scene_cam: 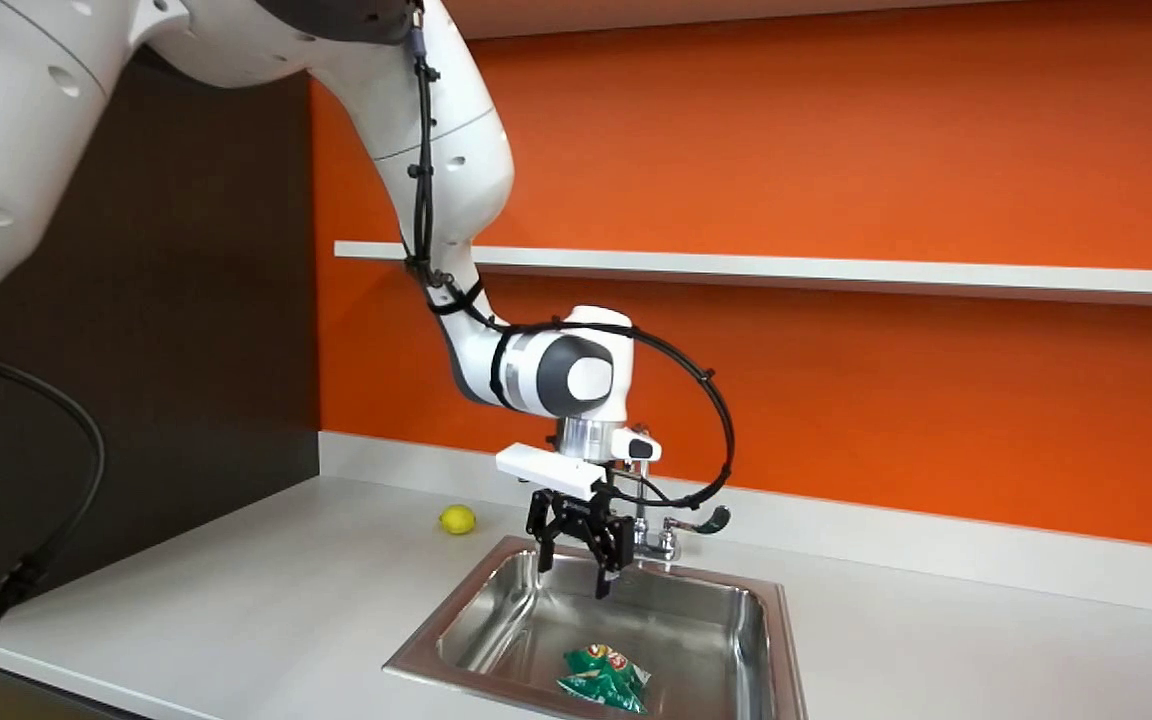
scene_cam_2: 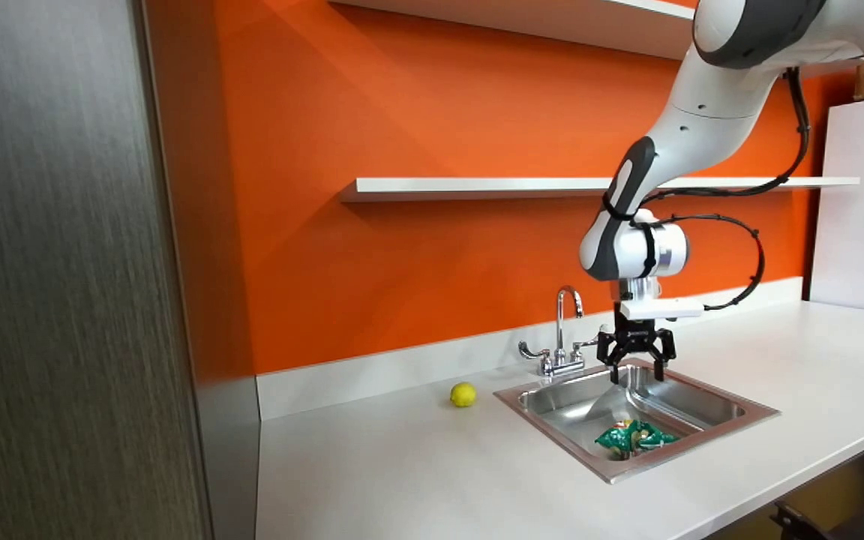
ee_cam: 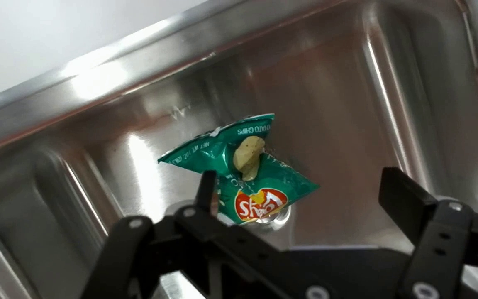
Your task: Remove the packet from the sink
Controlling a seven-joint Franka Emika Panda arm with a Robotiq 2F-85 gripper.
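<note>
A: How do we log the arm point(scene_cam: 471, 165)?
B: Arching out and sloping down, the gripper point(scene_cam_2: 637, 376) pointing downward above the sink point(scene_cam: 462, 605).
A: Fingers point(ee_cam: 407, 199)?
B: Spread wide, holding nothing.
A: And the packet point(scene_cam: 604, 682)?
B: We see it lying on the sink floor, below the fingers and apart from them.

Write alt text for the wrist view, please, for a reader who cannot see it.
A crumpled green potato chip packet with a red logo lies in a stainless steel sink, seen from above. The black end effector, open and empty, fills much of the lower edge.
</note>
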